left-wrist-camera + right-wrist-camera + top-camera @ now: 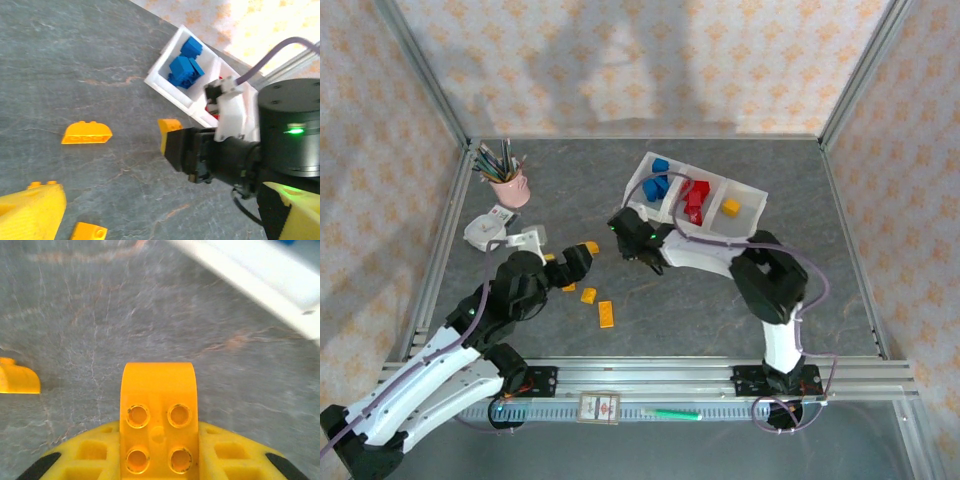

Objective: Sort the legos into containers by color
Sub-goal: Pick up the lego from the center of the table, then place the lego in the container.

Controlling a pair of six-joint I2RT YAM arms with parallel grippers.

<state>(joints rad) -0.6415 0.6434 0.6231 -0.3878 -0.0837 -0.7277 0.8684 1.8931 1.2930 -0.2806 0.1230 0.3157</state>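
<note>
My right gripper [630,238] is shut on a yellow lego [158,412], a four-stud brick with a rounded end, held just above the table short of the containers. The left wrist view shows this lego [169,131] at that gripper's tip. The containers [750,192] are one white tray with three compartments: blue legos [656,182] on the left, red legos [695,198] in the middle, a yellow one [731,208] on the right. My left gripper [580,265] stands open and empty over the table, its yellow fingers [31,210] wide apart. Loose yellow legos [607,313] lie near it.
A pink cup of pencils [509,184] and a small white dish [485,232] stand at the back left. Another yellow lego [86,133] lies on the table left of the right gripper. A metal frame rail [650,370] runs along the near edge.
</note>
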